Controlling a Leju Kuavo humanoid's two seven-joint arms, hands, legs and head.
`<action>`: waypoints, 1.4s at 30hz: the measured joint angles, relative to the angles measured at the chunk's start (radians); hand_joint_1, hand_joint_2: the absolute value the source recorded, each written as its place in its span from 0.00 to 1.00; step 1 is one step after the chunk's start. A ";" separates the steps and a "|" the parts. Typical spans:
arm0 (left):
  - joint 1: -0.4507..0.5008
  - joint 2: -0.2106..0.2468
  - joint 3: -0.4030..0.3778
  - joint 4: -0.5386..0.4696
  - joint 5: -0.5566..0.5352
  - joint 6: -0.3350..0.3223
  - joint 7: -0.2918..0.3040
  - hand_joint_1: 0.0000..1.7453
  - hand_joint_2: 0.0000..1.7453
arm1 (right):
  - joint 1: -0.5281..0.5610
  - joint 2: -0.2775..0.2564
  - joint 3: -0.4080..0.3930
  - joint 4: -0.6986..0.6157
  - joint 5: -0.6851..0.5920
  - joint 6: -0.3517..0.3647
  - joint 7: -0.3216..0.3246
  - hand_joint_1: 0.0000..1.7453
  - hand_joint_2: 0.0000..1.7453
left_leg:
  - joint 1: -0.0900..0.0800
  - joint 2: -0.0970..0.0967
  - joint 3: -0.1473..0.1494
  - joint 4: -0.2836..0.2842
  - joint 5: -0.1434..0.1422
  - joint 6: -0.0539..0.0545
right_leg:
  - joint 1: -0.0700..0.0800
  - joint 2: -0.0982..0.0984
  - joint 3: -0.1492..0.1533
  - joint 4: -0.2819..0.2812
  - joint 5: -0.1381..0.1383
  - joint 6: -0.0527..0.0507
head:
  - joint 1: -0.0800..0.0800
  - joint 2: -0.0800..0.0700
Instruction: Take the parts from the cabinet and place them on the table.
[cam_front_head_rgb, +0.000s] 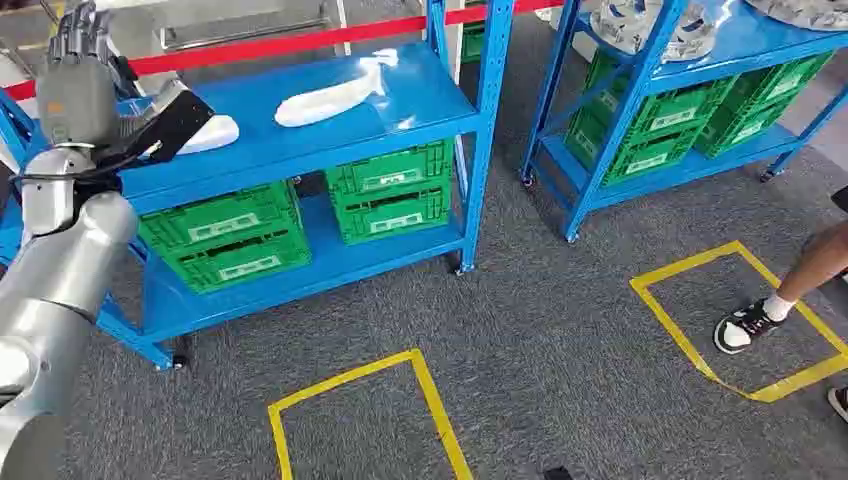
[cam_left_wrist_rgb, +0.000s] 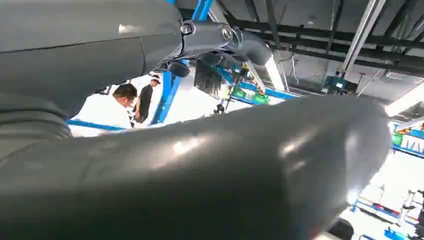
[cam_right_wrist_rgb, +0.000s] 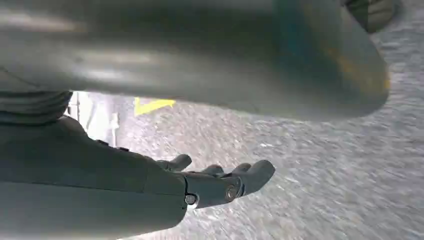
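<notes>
Fingers of the left hand point upward, loosely spread and holding nothing, raised over the left end of the blue cabinet. Two white parts lie on its top shelf: one near the middle, another at the left end, just beside the raised wrist. Green crates fill the lower shelf. Right hand hangs over the grey carpet, fingers apart and empty.
</notes>
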 joint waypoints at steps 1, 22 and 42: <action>0.006 -0.001 0.000 0.001 0.000 -0.001 0.000 0.00 0.00 | 0.000 -0.002 0.000 0.000 0.002 -0.001 0.005 0.00 0.00 | 0.001 0.000 0.014 0.000 -0.014 -0.002 | -0.002 -0.001 -0.050 0.043 -0.047 0.002 | 0.002 0.000; 0.042 0.069 -0.074 0.036 -0.063 -0.053 0.132 0.00 0.00 | 0.011 -0.007 -0.011 0.003 -0.001 -0.002 -0.005 0.00 0.00 | 0.007 0.006 -0.126 0.080 -0.009 -0.046 | -0.006 0.006 0.126 -0.245 0.007 -0.049 | -0.006 0.000; 0.093 0.189 -0.080 0.075 -0.040 -0.164 0.246 0.00 0.00 | 0.001 -0.024 -0.018 0.004 -0.008 -0.005 0.033 0.00 0.00 | -0.004 -0.017 0.081 0.042 -0.078 -0.048 | 0.000 -0.006 0.000 -0.223 0.112 -0.046 | 0.000 0.000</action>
